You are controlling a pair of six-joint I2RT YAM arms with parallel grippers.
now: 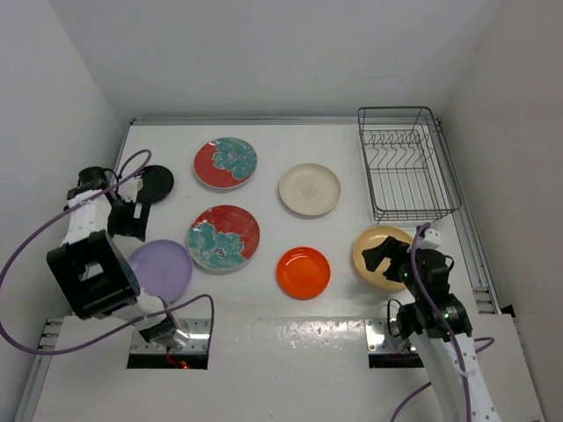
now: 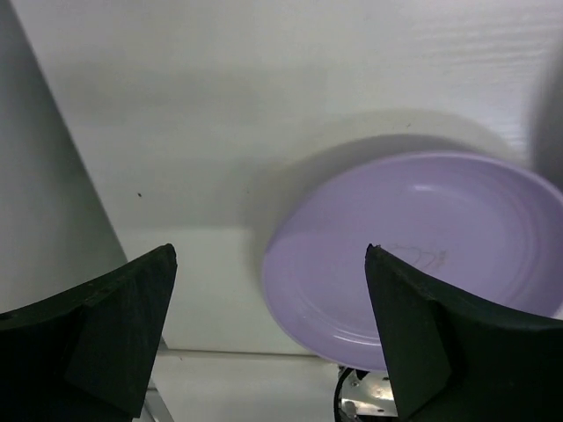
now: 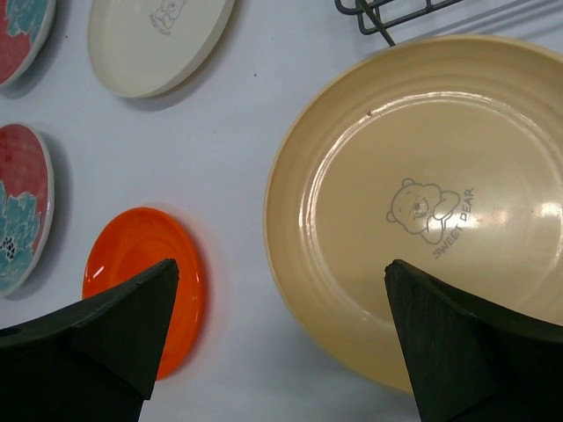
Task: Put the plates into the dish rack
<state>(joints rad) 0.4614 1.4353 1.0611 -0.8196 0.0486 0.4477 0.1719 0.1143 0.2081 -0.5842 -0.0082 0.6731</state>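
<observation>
Gaping: right tool (image 3: 281, 268) over tan plate (image 3: 422, 141), left tool (image 2: 271, 255) near lavender plate (image 2: 440, 229).

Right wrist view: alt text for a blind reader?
A tan-yellow plate with a bear print lies flat on the table below the open right gripper. Left of it lie an orange plate, a cream plate and two red floral plates; a dish rack corner shows at top.

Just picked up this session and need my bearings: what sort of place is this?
Probably a robot test cell, not a real kitchen: a white table boxed in by plain white walls, with an empty dish rack and loose plates, like the cream plate, laid out flat.
</observation>
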